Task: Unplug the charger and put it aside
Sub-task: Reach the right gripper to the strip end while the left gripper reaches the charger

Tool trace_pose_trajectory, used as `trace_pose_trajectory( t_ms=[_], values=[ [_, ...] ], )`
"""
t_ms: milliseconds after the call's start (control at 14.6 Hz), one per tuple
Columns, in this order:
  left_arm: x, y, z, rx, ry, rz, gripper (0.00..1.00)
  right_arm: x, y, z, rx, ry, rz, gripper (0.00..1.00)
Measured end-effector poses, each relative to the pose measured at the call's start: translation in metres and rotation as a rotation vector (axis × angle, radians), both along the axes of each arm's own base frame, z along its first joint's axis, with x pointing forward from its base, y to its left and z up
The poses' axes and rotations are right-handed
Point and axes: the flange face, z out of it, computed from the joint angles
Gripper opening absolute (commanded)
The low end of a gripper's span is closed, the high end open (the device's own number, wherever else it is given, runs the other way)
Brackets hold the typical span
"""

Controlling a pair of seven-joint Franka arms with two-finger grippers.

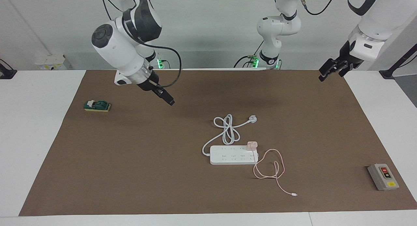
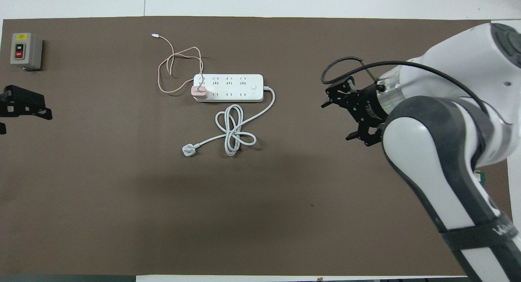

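You had the small pale pink cube-shaped charger (image 1: 252, 145) still plugged into the white rectangular power strip (image 1: 233, 155), at the strip's corner toward the left arm's end of the brown mat (image 1: 130, 160) and on its side nearer to the robots. Its thin pink cable (image 1: 269, 169) lay on the mat in loose loops just beside that end of the strip, running out to a small white connector (image 1: 294, 194) farther from the robots. The strip's thick white cord (image 1: 227, 129) coiled nearer to the robots. Your left gripper (image 1: 331, 71) hung over the mat's edge with its fingers spread wide, holding nothing. Your right gripper (image 2: 340, 120) hovered over bare mat, well apart from the strip, jaws apart and empty.
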Motion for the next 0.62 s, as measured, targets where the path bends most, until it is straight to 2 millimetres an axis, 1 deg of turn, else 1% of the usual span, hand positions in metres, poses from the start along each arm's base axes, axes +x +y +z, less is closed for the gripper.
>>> trace_pose_trajectory(
  t_ms=[137,342,479,616],
  values=[
    [0.026,-0.026,-0.026,0.005,0.027,0.136,1.0,0.009,0.032,-0.025,0.042,0.025,-0.125,1.0],
    [0.068,-0.074,-0.067,0.033,0.055,0.35,1.0,0.023,0.072,-0.063,0.127,0.079,-0.319,1.0],
    [0.09,-0.102,-0.094,0.05,0.047,0.534,1.0,0.039,0.095,-0.094,0.188,0.108,-0.448,1.0],
    [0.104,-0.125,-0.124,0.063,0.039,0.74,1.0,0.058,0.111,-0.13,0.249,0.142,-0.562,1.0]
  ],
)
